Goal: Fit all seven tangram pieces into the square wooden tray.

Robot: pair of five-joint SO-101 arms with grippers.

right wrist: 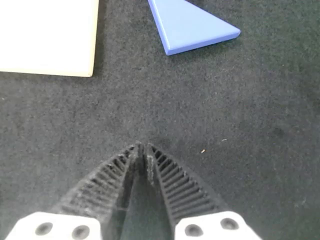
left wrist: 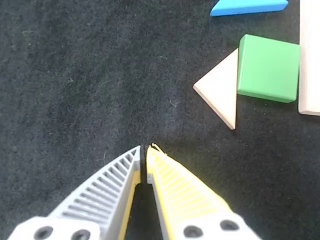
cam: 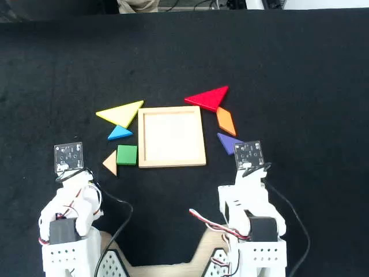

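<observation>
1. By my reading the task is at its very start. The square wooden tray point(cam: 171, 164) holds nothing, and all seven pieces lie on the black cloth around it.
2. The left gripper point(left wrist: 145, 150) has its fingertips pressed together on nothing. So does the right gripper point(right wrist: 141, 147).
3. Nearest ahead of the left gripper are the pale wooden triangle point(left wrist: 220, 92) and the green square point(left wrist: 268, 67). They touch edge to edge, and the square sits just beside the tray's wall. The blue triangle point(left wrist: 248, 7) lies beyond them and the yellow triangle point(cam: 122, 113) farther off.
4. Ahead of the right gripper lies the purple triangle point(right wrist: 187, 26), near the tray's corner. The orange parallelogram point(cam: 226, 120) and red triangle point(cam: 209, 98) lie beyond it, tip to tip.
5. The next move likely calls for spreading one pair of jaws, then closing across a flat piece's edges. The big triangles would sensibly go in first.
6. The pieces look thin, flat and smooth-painted, so any grip will be shallow.
</observation>
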